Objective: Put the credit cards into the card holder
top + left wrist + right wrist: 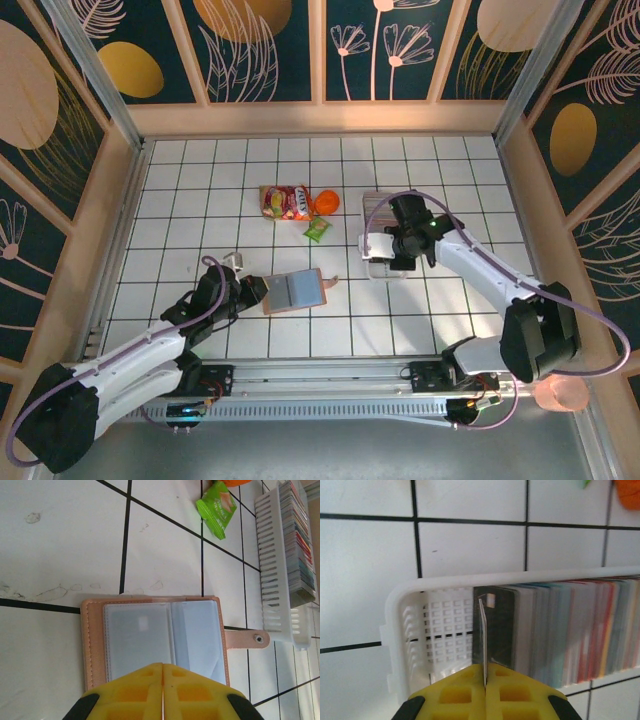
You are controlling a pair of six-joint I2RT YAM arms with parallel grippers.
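The salmon-pink card holder [95, 645] lies open on the tiles, its grey inner pockets [140, 635] facing up and its snap tab [247, 640] pointing right; from above, the card holder [295, 291] sits left of centre. My left gripper [163, 666] is shut, its yellow tips over the holder's near edge, with nothing visible between them. The credit cards [570, 630] stand as a dense striped row in a white tray [420, 587]. My right gripper [485, 667] is shut on one thin credit card [482, 630], seen edge-on at the row's left end. From above, the right gripper [397, 250] is over the tray [372, 205].
In the left wrist view, the white tray [272, 580] with its cards lies at the right. A green snack packet [217, 507] lies beyond the holder. From above, a red packet [285, 202], a round orange object [326, 202] and the green packet [317, 231] lie behind the holder.
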